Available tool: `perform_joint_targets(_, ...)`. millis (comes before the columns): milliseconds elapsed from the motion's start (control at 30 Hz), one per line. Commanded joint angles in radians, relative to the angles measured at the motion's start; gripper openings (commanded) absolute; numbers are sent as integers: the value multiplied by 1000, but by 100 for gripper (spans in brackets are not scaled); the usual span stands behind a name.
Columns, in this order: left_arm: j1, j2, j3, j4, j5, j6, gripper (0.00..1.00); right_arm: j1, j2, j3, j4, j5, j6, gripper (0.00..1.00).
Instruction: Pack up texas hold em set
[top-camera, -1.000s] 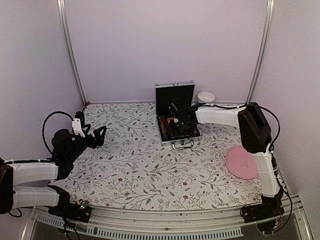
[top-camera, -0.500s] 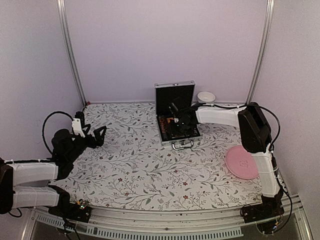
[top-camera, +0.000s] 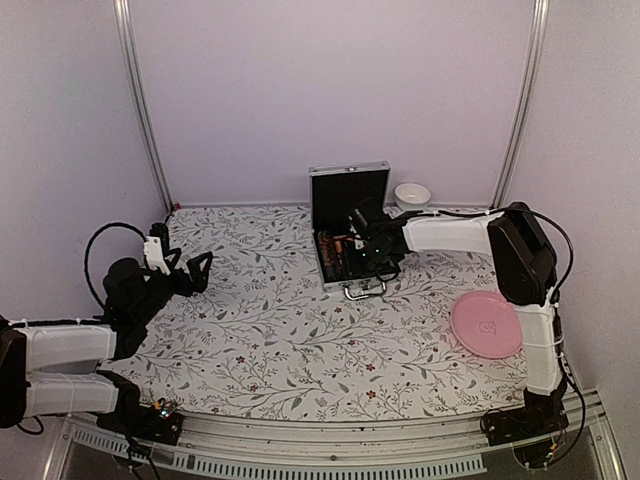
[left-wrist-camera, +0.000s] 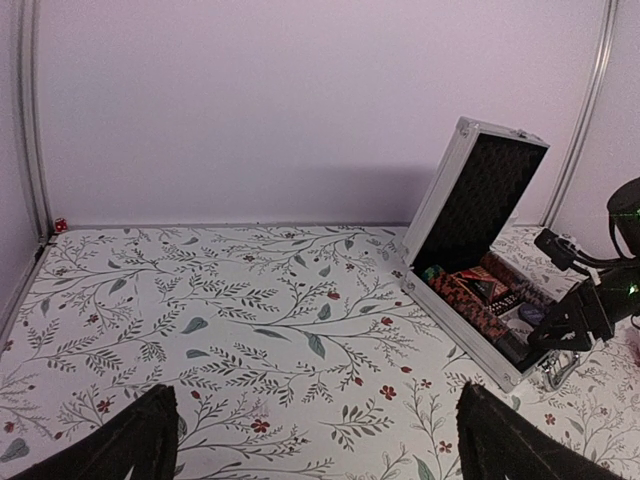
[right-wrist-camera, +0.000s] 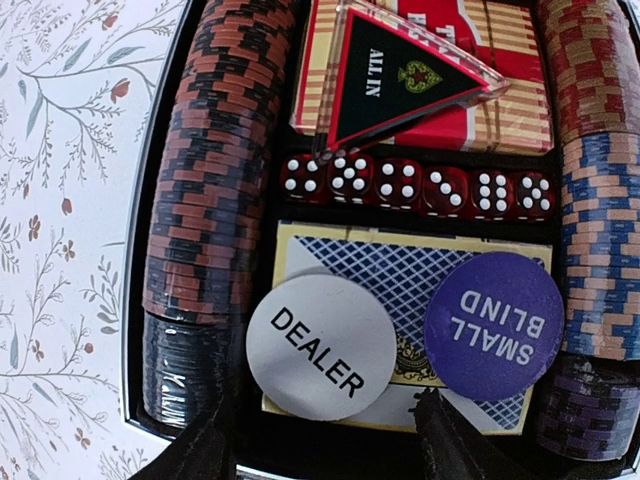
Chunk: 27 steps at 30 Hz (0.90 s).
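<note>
The silver case (top-camera: 350, 232) stands open at the back of the table, lid upright; it also shows in the left wrist view (left-wrist-camera: 480, 250). My right gripper (right-wrist-camera: 325, 440) hangs open and empty just above its near end. Below it lie a white DEALER disc (right-wrist-camera: 320, 346) and a purple SMALL BLIND disc (right-wrist-camera: 494, 325) on a blue-backed card deck (right-wrist-camera: 400, 275). Beyond them are a row of red dice (right-wrist-camera: 420, 186), a black ALL IN triangle (right-wrist-camera: 395, 75) on a red deck, and chip stacks (right-wrist-camera: 215, 170) on both sides. My left gripper (left-wrist-camera: 315, 445) is open over bare table at the far left.
A pink plate (top-camera: 486, 324) lies at the right front. A white bowl (top-camera: 412, 193) stands behind the case by the back wall. Metal frame posts rise at the back corners.
My right gripper has drawn back a little toward the case's near right end, so more of the case's inside shows from above. The left arm has not moved.
</note>
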Motion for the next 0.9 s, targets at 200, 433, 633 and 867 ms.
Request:
perform_joint_targets(200, 7, 3, 10, 4, -4, 3, 97, 48, -7, -83, -23, -216, -19, 63)
perform_joint_targets(433, 9, 5, 11, 4, -2, 2, 97, 108, 27, -82, -26, -286, -24, 64)
perform_joint_targets(633, 8, 4, 11, 4, -1, 3, 97, 136, 35, -71, -28, -328, -12, 64)
perform_joint_targets(867, 8, 3, 12, 5, -2, 4, 97, 184, 45, -57, -28, -378, 13, 64)
